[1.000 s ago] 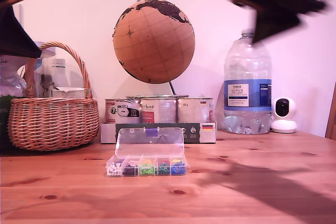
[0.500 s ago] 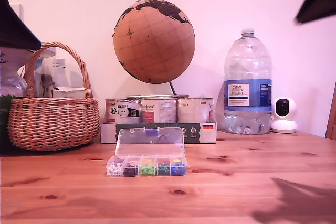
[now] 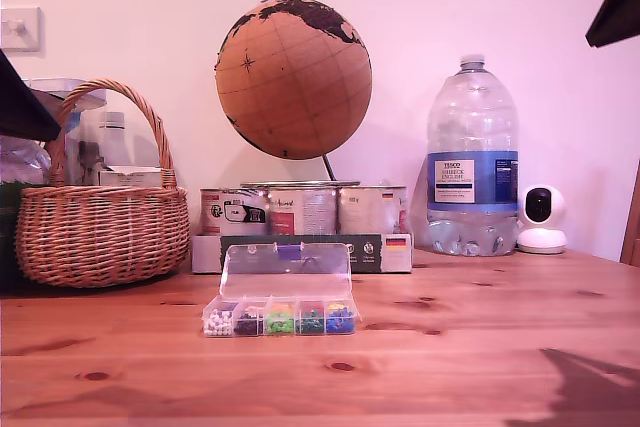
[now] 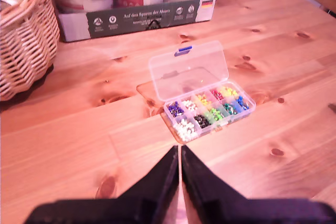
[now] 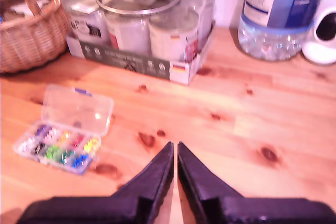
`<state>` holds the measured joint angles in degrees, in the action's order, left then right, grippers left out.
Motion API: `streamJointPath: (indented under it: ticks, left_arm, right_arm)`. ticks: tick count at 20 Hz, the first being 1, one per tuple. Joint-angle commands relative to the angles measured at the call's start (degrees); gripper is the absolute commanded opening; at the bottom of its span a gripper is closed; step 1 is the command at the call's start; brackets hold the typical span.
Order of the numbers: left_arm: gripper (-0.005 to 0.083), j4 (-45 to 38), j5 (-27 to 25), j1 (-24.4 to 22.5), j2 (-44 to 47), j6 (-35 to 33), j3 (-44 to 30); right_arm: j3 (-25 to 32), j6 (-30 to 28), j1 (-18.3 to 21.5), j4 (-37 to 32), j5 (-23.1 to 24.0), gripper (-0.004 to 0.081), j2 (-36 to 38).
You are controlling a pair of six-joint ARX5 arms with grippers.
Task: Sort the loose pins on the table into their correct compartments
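The clear plastic box (image 3: 280, 318) lies lid-open on the pine table (image 3: 480, 347), its compartments (image 4: 210, 109) holding heaps of white, dark, green, red, yellow and blue pins. No loose pins show on the table in any view. My first gripper (image 4: 179, 150) is shut and empty, high above the wood just short of the box. My second gripper (image 5: 175, 146) is also shut and empty, well to one side of the box (image 5: 58, 148). In the exterior view only dark arm parts show, at the left edge (image 3: 20, 107) and in the upper right corner (image 3: 618, 7).
A wicker basket (image 3: 100, 227) stands at the exterior view's left. Behind the box are a tray of tins (image 3: 300, 222) and a cork globe (image 3: 293, 77). A large water bottle (image 3: 471, 157) and a small white camera (image 3: 541, 219) stand at the back right.
The arm at the exterior view's upper right has swung up and out to the corner, and its shadow slid right. The arm part at the left edge has dropped, uncovering a wall switch.
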<state>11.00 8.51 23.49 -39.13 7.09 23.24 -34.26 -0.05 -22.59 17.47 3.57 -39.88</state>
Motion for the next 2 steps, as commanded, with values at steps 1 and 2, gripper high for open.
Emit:
streamJointPath:
  ticks: [1,2]
  left_arm:
    - [-0.0022,-0.09,0.04,-0.02,-0.20,0.00,-0.44]
    - [-0.0021,-0.09,0.04,-0.02,-0.17,0.00,-0.44]
  right_arm:
    - [0.92,0.04,-0.22,0.46,-0.02,-0.0013,-0.07]
    - [0.92,0.07,-0.24,0.98,-0.04,-0.0012,-0.07]
